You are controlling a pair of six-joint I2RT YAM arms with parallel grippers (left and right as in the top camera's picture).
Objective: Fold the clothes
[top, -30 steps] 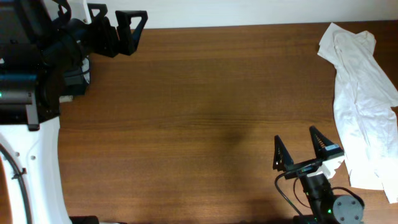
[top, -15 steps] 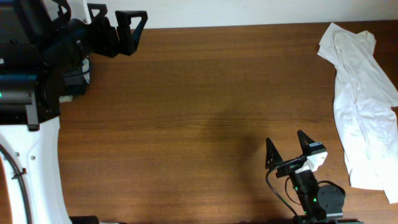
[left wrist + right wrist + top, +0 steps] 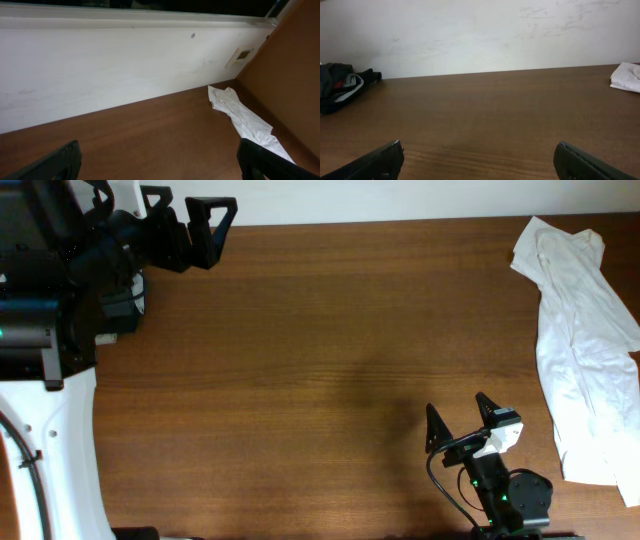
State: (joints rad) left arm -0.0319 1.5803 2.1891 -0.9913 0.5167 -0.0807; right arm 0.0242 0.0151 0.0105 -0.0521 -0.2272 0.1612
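No readable text, labels, brands or numbers anywhere. White shirt [image 3: 580, 350] right of right tool [image 3: 458, 408] plain; wall plate [image 3: 243, 55] too small to read.

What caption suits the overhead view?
Left end effector and right end effector open and empty at opposite sides of the wooden table; crumpled white shirt at the picture's right edge.

Top-down overhead; low wrist views toward wall [image 3: 480, 35]

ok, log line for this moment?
left gripper open, empty | right gripper open, empty, over table | white shirt ungripped | dark bundle ungripped | fold not started
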